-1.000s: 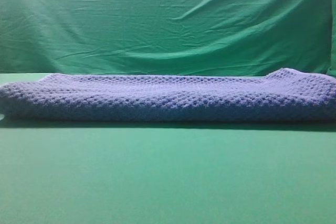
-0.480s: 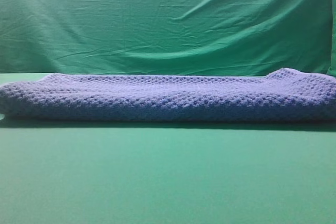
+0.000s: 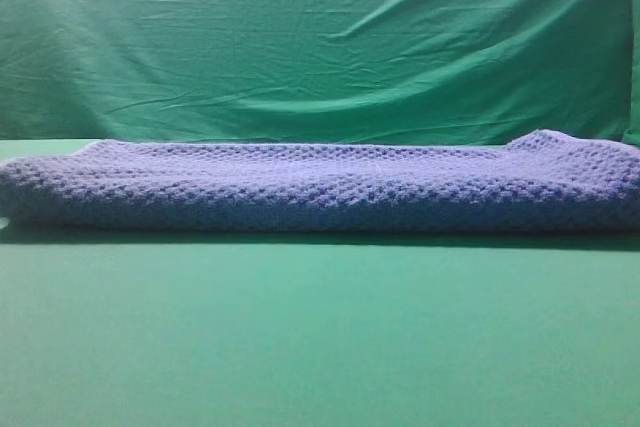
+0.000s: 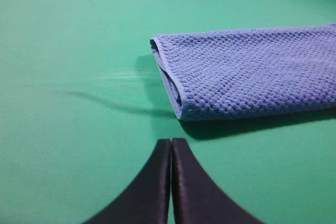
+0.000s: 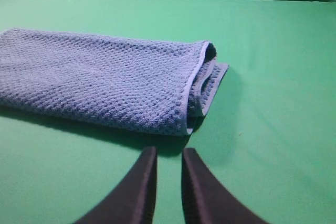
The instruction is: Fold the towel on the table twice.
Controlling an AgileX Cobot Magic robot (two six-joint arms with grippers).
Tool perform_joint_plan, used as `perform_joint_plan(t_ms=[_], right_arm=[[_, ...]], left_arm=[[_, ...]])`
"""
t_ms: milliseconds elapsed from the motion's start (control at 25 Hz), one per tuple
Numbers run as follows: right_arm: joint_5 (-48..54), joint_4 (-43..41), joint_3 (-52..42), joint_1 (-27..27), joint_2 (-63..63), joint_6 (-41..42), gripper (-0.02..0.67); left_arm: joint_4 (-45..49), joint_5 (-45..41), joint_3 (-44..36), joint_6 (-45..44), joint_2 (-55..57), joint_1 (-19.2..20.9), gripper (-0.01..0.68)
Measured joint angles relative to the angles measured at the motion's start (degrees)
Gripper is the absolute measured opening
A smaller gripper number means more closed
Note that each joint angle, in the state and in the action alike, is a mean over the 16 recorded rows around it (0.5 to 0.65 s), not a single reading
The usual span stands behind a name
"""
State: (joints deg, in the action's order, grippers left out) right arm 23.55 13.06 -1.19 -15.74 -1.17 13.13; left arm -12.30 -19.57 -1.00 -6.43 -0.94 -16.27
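The blue-grey waffle-knit towel [image 3: 320,187] lies folded in a long strip across the bright green table [image 3: 320,337], nearly as wide as the exterior view. In the left wrist view its left end [image 4: 252,72] shows stacked layers. My left gripper [image 4: 171,141] is shut and empty, hovering short of that end. In the right wrist view the towel's right end [image 5: 100,77] shows folded layers with a lower edge sticking out. My right gripper [image 5: 169,150] is empty and all but shut, a thin gap between its fingers, just in front of that end. Neither gripper shows in the exterior view.
A wrinkled green backdrop cloth [image 3: 320,37] hangs behind the table. Bare green table surface lies in front of the towel and beyond both its ends [image 4: 68,51].
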Motion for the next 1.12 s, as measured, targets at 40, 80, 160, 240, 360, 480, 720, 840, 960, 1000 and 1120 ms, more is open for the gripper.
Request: perform_joint_plan(t_ms=[40,80,160,240,360,480,720,840,960,1000,1120], right_arm=[[0.0,0.0,0.0,0.0,0.0,0.0,0.101],[0.0,0.0,0.0,0.0,0.0,0.0,0.101],[0.0,0.0,0.0,0.0,0.0,0.0,0.101],[0.0,0.0,0.0,0.0,0.0,0.0,0.101],[0.0,0.0,0.0,0.0,0.0,0.0,0.101],[0.0,0.0,0.0,0.0,0.0,0.0,0.101],[0.1,0.0,0.0,1.1,0.0,0.0,0.101],[0.1,0.1,0.0,2.9,0.0,0.0,0.101],[0.1,0.1,0.0,5.2,0.0,0.0,0.101],[0.1,0.2,0.0,6.0,0.0,0.0,0.101],[0.2,0.2,0.0,8.4,0.0,0.0,0.101]], left_arm=[[0.0,0.0,0.0,0.0,0.0,0.0,0.0],[0.0,0.0,0.0,0.0,0.0,0.0,0.0],[0.0,0.0,0.0,0.0,0.0,0.0,0.0],[0.0,0.0,0.0,0.0,0.0,0.2,0.0],[-0.1,0.0,0.0,0.0,0.0,1.1,0.0],[-0.1,0.0,0.0,0.0,0.0,2.7,0.0],[-0.1,0.0,0.0,0.0,0.0,6.8,0.0],[-0.1,0.0,0.0,0.0,0.0,8.9,0.0],[-0.1,0.0,0.0,0.0,0.0,10.3,0.0],[-0.1,0.0,0.0,0.0,0.0,10.6,0.0],[-0.1,0.0,0.0,0.0,0.0,11.1,0.0]])
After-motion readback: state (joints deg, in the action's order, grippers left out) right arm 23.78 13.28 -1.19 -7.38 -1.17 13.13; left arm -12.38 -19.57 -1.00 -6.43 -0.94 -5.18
